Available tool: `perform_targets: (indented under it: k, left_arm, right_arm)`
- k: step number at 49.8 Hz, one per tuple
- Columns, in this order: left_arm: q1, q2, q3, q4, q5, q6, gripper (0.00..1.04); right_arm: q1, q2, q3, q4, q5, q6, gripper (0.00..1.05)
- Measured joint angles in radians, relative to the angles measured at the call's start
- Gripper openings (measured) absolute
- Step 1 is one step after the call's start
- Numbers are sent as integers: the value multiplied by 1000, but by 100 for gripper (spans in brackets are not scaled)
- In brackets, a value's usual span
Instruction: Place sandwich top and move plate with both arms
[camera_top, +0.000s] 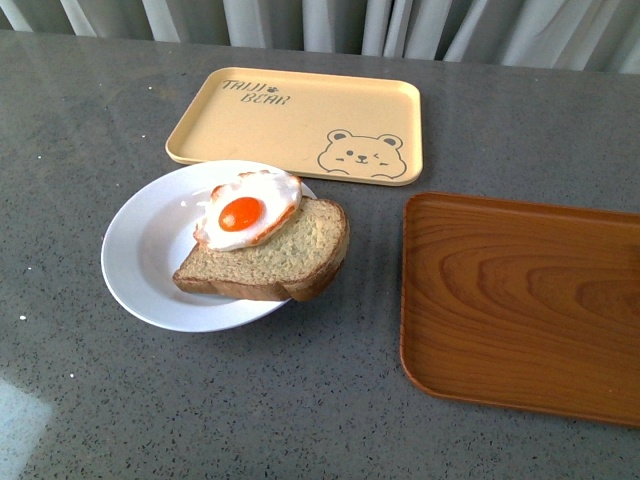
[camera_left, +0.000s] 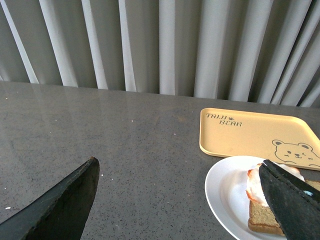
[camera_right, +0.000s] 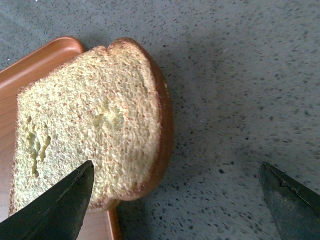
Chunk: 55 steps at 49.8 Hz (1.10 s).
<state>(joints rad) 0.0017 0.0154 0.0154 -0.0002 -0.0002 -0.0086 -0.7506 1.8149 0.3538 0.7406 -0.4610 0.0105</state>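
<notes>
barely begun: sandwich top (camera_right: 95, 125) lay on the wooden tray (camera_top: 520, 300), three o'clock of plate (camera_top: 140, 250); left gripper (camera_left: 178, 162), right gripper (camera_right: 176, 164) gaped empty.

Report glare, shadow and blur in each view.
Front view: pale glare on the table at lower left; soft shadow beneath the egg-topped bread slice. Left wrist view: the left tool has dark, slightly blurred fingers. Right wrist view: the sandwich top is sharp, shadowing the table beside it.
</notes>
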Motion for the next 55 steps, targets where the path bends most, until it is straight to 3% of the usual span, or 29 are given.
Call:
perform_targets:
  k: [16, 21, 36, 44, 47, 55]
  left_arm:
    - [0, 0, 0, 0, 0, 0, 96]
    - [0, 0, 0, 0, 0, 0, 96]
    - [0, 0, 0, 0, 0, 0, 96]
    - [0, 0, 0, 0, 0, 0, 96]
    - [0, 0, 0, 0, 0, 0, 96]
    - [0, 0, 0, 0, 0, 0, 96]
  right_arm:
    - [80, 127, 46, 106, 48, 116, 95]
    - [90, 134, 49, 108, 45, 138, 82]
    - [92, 120, 48, 99, 16, 202, 27]
    - [80, 70, 44, 69, -16, 222, 7]
    - [75, 50, 44, 58, -31, 227, 1]
    - [53, -50, 44, -7, -81, 257, 2]
